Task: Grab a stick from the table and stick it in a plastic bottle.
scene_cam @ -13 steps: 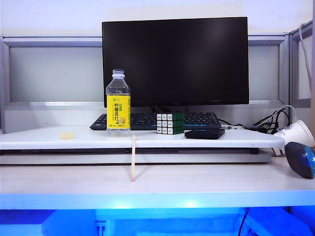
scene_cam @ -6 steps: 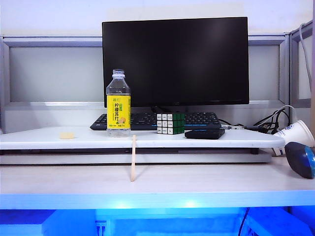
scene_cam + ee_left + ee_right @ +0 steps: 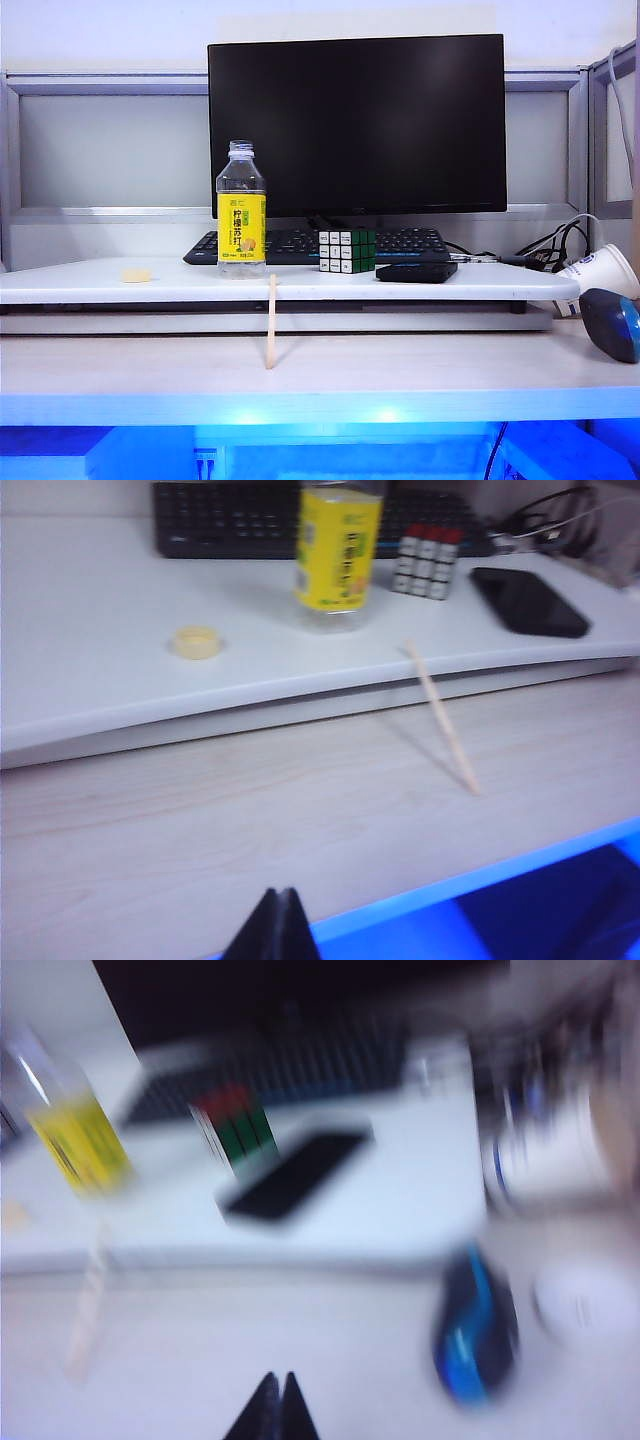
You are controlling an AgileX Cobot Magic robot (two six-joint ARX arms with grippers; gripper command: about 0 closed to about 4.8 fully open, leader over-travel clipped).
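The pale wooden stick (image 3: pixel 270 322) leans from the lower table (image 3: pixel 420 375) up against the raised shelf's front edge; it also shows as the stick (image 3: pixel 441 717) and, blurred, as the stick (image 3: pixel 86 1312). The capless plastic bottle (image 3: pixel 241 210) with a yellow label stands upright on the shelf just behind the stick, seen again as the bottle (image 3: pixel 339 550) and the bottle (image 3: pixel 72 1130). My left gripper (image 3: pixel 281 892) is shut and empty, hanging near the table's blue-lit front edge, well short of the stick. My right gripper (image 3: pixel 278 1378) is shut and empty, over the lower table. Neither arm shows in the exterior view.
On the shelf sit a Rubik's cube (image 3: pixel 346 250), a black phone (image 3: pixel 415 271), a keyboard (image 3: pixel 400 240) and a small tape roll (image 3: pixel 136 274). A monitor (image 3: pixel 356 125) stands behind. At the right are a blue mouse (image 3: pixel 612 324) and a tipped paper cup (image 3: pixel 600 270).
Nothing on the table has moved in the exterior view. The right wrist view is motion-blurred.
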